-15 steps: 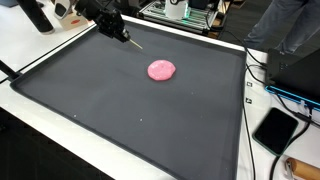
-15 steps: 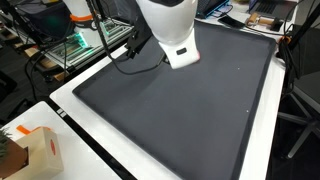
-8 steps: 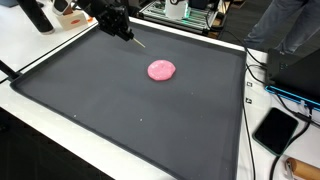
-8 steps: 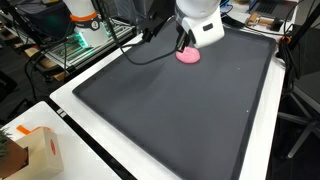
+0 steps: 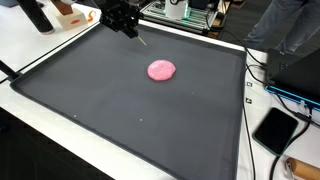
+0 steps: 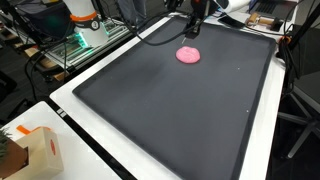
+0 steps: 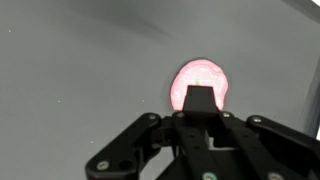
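The wrist view cuts the gripper (image 7: 200,100) off at the bottom edge. Its dark middle block hides the lower part of the pink lump (image 7: 200,72). The jaws are nearly closed. In both exterior views the gripper is small and dark against clutter. One pink lump lies on one dark mat (image 5: 120,110), apart from the single gripper.

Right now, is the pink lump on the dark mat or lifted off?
On the mat. Both exterior views show the pink lump lying flat on the dark mat, the gripper apart from it.
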Available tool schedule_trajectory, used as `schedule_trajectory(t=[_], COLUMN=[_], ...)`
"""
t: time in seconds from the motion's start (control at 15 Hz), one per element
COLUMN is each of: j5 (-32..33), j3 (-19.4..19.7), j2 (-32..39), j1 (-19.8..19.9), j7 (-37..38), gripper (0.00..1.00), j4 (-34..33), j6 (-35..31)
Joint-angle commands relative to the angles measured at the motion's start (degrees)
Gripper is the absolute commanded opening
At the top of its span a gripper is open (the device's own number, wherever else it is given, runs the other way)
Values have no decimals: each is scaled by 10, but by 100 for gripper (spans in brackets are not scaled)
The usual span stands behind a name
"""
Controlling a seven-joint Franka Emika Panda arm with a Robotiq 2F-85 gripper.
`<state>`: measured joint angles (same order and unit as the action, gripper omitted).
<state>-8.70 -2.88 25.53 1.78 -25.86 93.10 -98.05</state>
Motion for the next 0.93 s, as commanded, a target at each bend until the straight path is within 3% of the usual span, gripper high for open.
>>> schedule_trajectory(t=[0.0, 0.47, 0.87], j5=[55, 149, 225], j3=[-15, -40, -43], j2=[-18, -36, -56], j1=[-28, -80, -121], j7=[6, 11, 90], gripper=[4, 4, 4], j4=[12, 41, 90], j6=[-33, -144, -230])
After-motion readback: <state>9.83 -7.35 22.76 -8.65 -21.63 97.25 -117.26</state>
